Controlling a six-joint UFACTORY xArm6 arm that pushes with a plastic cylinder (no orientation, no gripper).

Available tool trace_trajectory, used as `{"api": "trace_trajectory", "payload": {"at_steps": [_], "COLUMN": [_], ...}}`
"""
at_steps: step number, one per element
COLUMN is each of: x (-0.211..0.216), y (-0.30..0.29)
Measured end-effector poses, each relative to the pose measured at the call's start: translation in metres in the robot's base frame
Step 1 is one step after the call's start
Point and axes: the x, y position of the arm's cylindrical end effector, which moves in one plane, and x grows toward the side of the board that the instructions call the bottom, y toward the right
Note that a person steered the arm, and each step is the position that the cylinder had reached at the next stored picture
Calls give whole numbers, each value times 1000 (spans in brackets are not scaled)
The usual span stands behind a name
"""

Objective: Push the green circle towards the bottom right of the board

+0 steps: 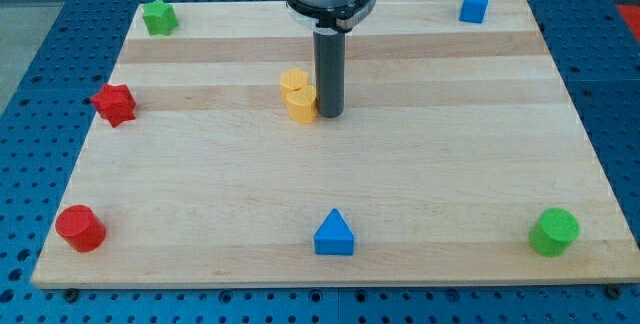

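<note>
The arm carries no fingers, so there is nothing to be apart or together; its smooth dark rod is standing upright, my tip [329, 115] touching the yellow heart-shaped block [297, 96] just to the view's left. The green circle [553, 231], a matte cylinder, is sitting well apart toward the wooden board's [430, 164] bottom right, seemingly already there.

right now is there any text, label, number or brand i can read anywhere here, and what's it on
None: no readable word, number, label or brand shows in this view.
The wooden board is bare wood.
The blocks, such as the green circle and yellow block, carry no markings.
The rod ending in my tip, beside the yellow block, is plain and dark.
</note>
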Motion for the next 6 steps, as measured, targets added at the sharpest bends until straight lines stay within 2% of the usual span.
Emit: {"api": "trace_trajectory", "payload": {"at_steps": [2,3,4,6], "x": [13,67,125,191], "y": [154,211,229,230]}}
